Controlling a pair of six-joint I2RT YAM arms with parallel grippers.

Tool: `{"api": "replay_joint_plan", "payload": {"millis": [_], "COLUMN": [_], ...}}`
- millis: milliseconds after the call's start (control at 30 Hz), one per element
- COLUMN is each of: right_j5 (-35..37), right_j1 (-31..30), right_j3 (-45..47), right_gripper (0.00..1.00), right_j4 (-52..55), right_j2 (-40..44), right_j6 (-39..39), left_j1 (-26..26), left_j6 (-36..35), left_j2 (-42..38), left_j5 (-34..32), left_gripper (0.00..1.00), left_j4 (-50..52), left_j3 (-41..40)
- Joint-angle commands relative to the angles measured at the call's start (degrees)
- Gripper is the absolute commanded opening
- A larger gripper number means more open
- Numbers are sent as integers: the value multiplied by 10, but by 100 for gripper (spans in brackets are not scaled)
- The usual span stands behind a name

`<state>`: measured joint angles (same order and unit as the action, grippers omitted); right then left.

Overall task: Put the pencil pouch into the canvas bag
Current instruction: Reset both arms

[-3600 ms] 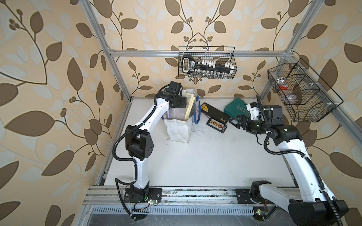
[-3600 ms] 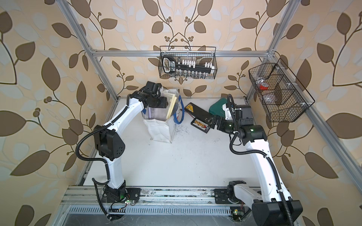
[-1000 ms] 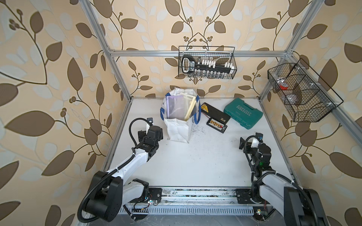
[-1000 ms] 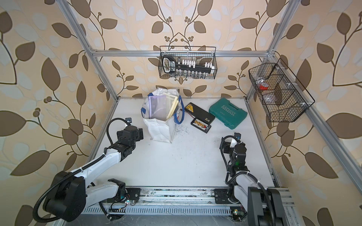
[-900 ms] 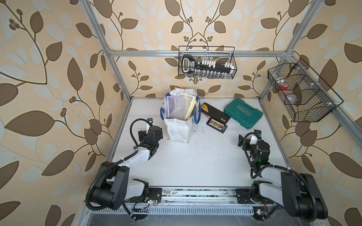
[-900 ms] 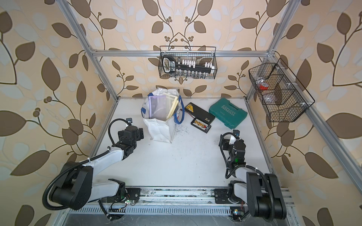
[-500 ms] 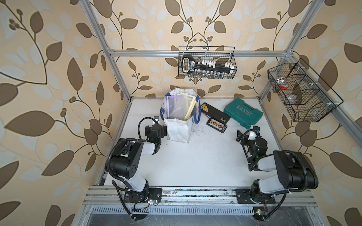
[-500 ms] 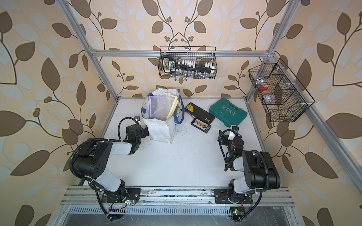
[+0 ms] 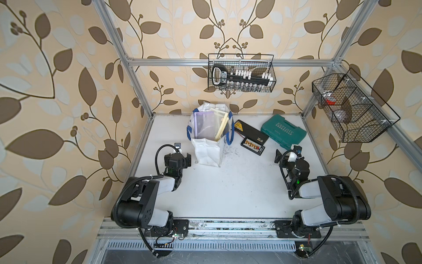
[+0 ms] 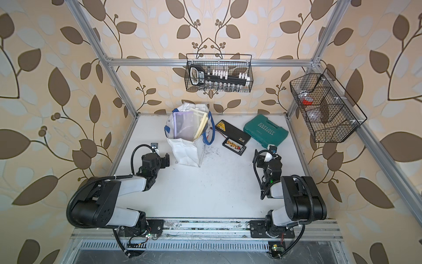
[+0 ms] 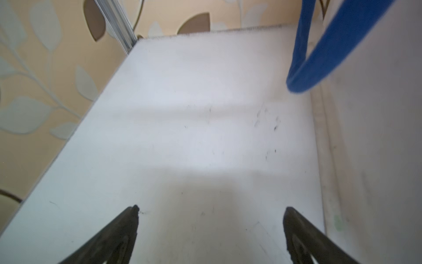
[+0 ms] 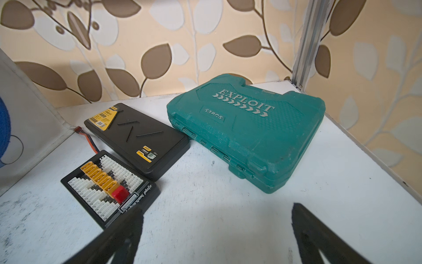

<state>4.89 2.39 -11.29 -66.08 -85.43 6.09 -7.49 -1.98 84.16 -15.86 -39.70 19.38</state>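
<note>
Your left gripper is hovering low over the table with its jaws spread wide and nothing between them. Your right gripper is doing the same: fully parted, holding nothing.

Two flat pouches are standing upright inside the canvas bag, showing through its open mouth in both top views. One is the purple-edged pouch. The cream-edged pouch is leaning beside it at its 3 o'clock. You are not getting enough detail to tell which one is the pencil pouch.

The bag is standing upright at about 11 o'clock from the table's middle, and its blue handles are drooping down its sides. Your left gripper is sitting just beside the bag at its 8 o'clock. In the left wrist view the bag's white wall is filling one edge.

At the bag's 3 o'clock a black case is lying flat, with a connector board touching its near edge. A green tool case is lying farther out the same way. Your right gripper is hanging at that case's 6 o'clock, well apart from the bag.
</note>
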Motion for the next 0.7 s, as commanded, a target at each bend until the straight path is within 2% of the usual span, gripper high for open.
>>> {"api": "replay_joint_plan", "payload": {"millis": [0,67,333,433,567,667], "right_j5": [20,20,19,-52,-77,-70], "right_j1": [-9,-8,-11,-10,7,3], "right_j3": [-14,-12,-14,-25,-29,-23], "right_gripper": [100,100,100,100,99,100], "right_j4": [0,-2,0,17,22,16], "right_j2": [-1,0,-1,-4,-8,-3], "right_j6": [-9,-9,-11,-40,-29,-32], "left_j1": [29,41,52,52,52,52], "left_j6": [21,32,36,36,36,36], "left_j2": [19,19,23,23,22,16], "left_j5": [37,54,67,67,66,67], "left_gripper": [99,99,99,99,99,99], "left_j4": [-99,-38,-27,-27,-27,-31], "left_j3": [-4,24,31,31,31,26]}}
